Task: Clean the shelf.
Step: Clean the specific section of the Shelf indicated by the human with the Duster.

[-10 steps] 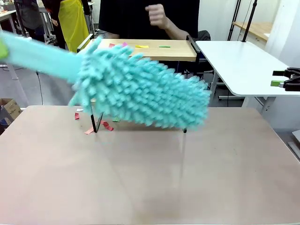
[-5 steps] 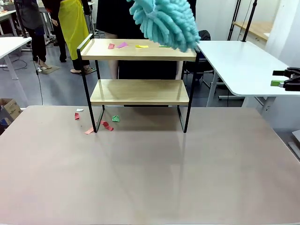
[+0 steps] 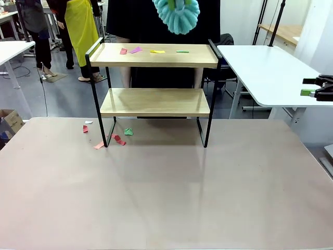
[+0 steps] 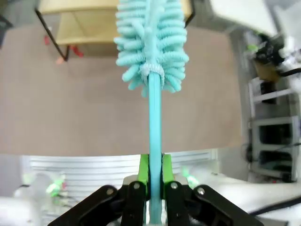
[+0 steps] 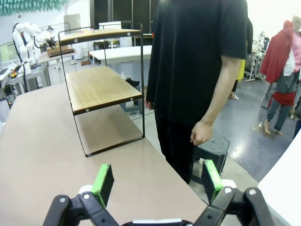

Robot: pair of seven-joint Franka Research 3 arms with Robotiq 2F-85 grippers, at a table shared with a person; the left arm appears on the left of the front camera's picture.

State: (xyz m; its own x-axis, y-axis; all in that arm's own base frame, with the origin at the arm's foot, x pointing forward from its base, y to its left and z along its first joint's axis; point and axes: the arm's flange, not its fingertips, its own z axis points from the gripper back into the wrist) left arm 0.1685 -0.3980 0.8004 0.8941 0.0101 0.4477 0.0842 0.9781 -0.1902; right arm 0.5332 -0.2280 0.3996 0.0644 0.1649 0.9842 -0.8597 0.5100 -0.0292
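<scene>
The shelf (image 3: 156,101) stands at the table's far middle, two wooden boards in a thin black frame. Small paper scraps (image 3: 136,50) in pink, yellow and green lie on its top board. A fluffy turquoise duster (image 3: 178,13) hangs high above the top board's right half, seen end-on. My left gripper (image 4: 155,162) is shut on the duster's (image 4: 150,42) thin handle, looking down at the shelf (image 4: 89,21) and the table. My right gripper (image 5: 157,181) is open and holds nothing; it sits off the table's right side (image 3: 317,88), with the shelf (image 5: 101,87) to its left.
More paper scraps (image 3: 117,139) lie on the table (image 3: 166,198) by the shelf's left front leg. A person (image 5: 197,70) in black stands just behind the shelf. A white table (image 3: 265,73) stands at the right.
The duster swung up from low in front of the shelf to high above its top board. The right gripper stayed still.
</scene>
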